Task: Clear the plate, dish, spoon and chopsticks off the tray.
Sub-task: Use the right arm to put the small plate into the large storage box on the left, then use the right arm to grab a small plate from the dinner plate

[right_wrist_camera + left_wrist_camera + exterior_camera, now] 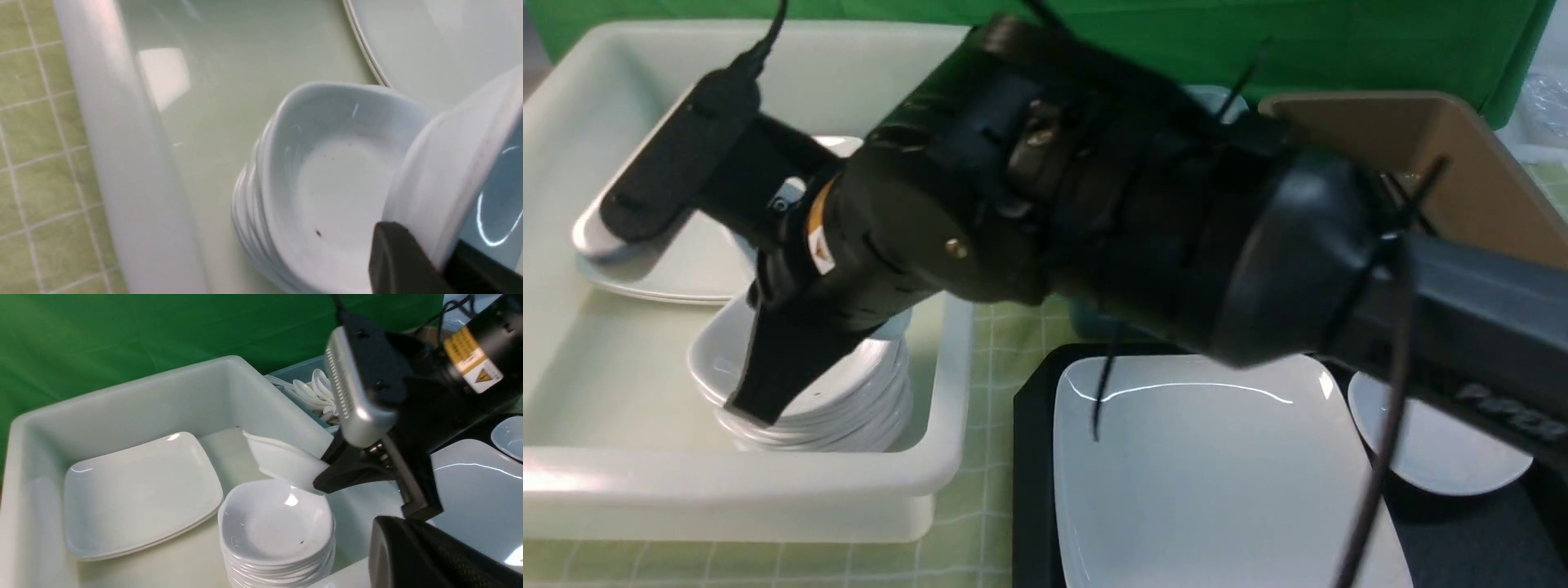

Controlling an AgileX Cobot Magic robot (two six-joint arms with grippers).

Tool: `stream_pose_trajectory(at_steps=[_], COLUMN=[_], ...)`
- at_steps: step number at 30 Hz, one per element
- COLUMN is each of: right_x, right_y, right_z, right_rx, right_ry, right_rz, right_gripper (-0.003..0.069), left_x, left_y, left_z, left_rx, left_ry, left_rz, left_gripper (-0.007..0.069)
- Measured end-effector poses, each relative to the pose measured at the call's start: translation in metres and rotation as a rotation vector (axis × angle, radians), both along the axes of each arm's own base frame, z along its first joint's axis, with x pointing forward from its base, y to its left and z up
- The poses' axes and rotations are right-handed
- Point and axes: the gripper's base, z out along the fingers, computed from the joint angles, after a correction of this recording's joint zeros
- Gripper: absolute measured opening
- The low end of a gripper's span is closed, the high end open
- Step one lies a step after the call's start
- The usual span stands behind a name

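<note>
right arm fills the front view nearest the lens, stretched across toward the robot's left. farthest left sits a white bin, with 2 square plates stacked at its back and a stack of small dishes nearer the front. the right gripper hangs over that stack, its jaws pinched on the wall of the dish. the dish is tilted just above the top bowl and, as far as i can judge, is not touching it. right of the bin comes green checked cloth, then the tray. the plate lies flat on it with another small dish just beside.

the step in hand, i'd say, is setting the dish onto the stack. the next move calls for levelling it, lowering until it nests, then letting the jaws part. released while tilted, it could slide off.

the arm covers the tray's far part and the frame cuts off its near edge, so neither spoon nor chopsticks can be found. the left gripper shows only as a black lump at the edge of its wrist view, but it is shut, with nothing in it.
</note>
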Motion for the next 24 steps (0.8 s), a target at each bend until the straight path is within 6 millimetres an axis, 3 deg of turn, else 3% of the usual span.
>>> stream_pose_trajectory(at_steps=[7,15,18,21,24], right_x=[0.006,0.0,-0.004,-0.009,-0.016], right_y=[0.016,0.016,0.008,-0.003,-0.033], right_z=[-0.023,-0.025,-0.021,-0.012,0.015], right_rx=[-0.037,-0.077,-0.129,-0.181,-0.303], right_ry=[0.012,0.03,0.06,0.091,0.098], right_rz=[0.01,0.016,0.004,-0.011,-0.058], right_gripper=[0.0099,0.0444,0.0507,0.0517,0.0474], left_x=[-0.001,-0.001,-0.001,-0.002,-0.001], left_y=[-0.001,-0.003,-0.003,-0.004,-0.01], left_z=[0.0,0.0,0.0,0.001,0.002], left_rx=[-0.011,-0.027,-0.033,-0.047,-0.034], left_ry=[0.008,0.012,0.013,0.01,0.004], left_rz=[-0.011,-0.025,-0.03,-0.042,-0.097], left_gripper=[0.001,0.001,0.001,0.001,0.001])
